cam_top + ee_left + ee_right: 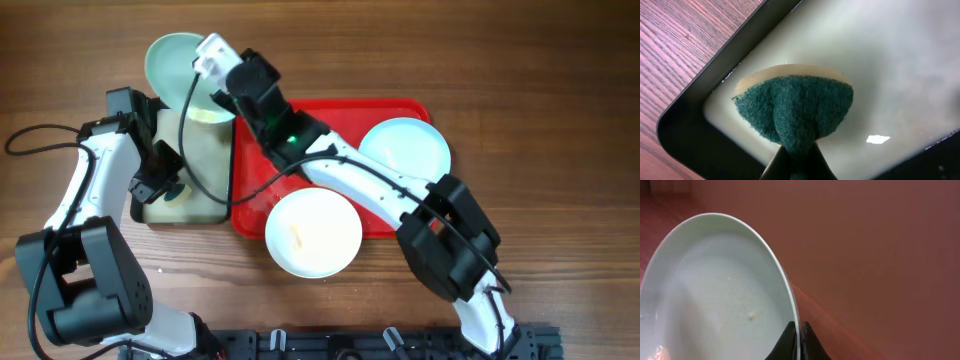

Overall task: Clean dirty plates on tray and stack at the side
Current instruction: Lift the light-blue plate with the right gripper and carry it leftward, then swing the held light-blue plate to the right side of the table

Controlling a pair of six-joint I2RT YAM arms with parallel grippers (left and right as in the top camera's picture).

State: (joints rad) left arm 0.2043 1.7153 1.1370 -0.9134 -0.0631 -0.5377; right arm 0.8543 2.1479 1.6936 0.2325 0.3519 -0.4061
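Left tool (794, 151) around green sponge (795, 107)

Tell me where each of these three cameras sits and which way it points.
Overhead: fixed above the table, looking straight down on the red tray, white plate, left arm and right arm.
Left wrist: rides the left arm, looking past the left gripper, shut on a green sponge over the black-rimmed tray.
Right wrist: rides the right arm, looking along the right gripper, shut on the rim of a turquoise plate.
Shared: overhead also shows that plate, held at the upper left, and the sponge's tray.
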